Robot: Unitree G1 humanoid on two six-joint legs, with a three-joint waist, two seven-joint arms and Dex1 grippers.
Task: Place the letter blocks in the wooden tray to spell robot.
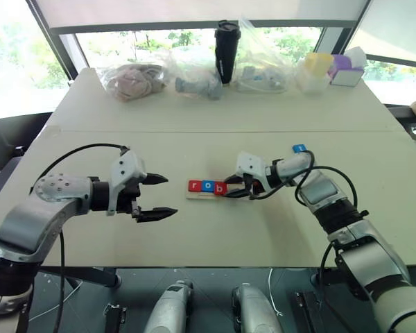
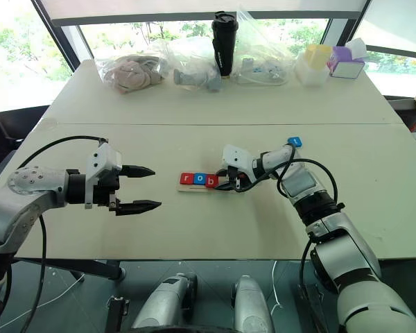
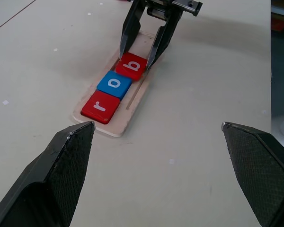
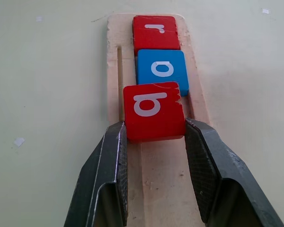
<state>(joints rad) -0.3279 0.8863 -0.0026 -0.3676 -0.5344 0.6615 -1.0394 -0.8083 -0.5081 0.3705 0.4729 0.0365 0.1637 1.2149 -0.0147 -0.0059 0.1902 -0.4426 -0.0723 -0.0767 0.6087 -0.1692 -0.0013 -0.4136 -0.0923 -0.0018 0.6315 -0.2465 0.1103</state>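
Wooden tray (image 3: 132, 101) lies mid-table, long axis running left-right between grippers. Red r block (image 3: 101, 106) at tray's left end, blue o block (image 3: 114, 84) next, red b block (image 4: 154, 111) third, all in row. Right gripper (image 4: 155, 137) clamps b block by its sides, over tray. Left gripper (image 1: 157, 196) spread wide, empty, well left of tray. Blue block (image 1: 299, 148) lies behind right arm, partly hidden, letter unreadable. Tray's right end hidden under right gripper.
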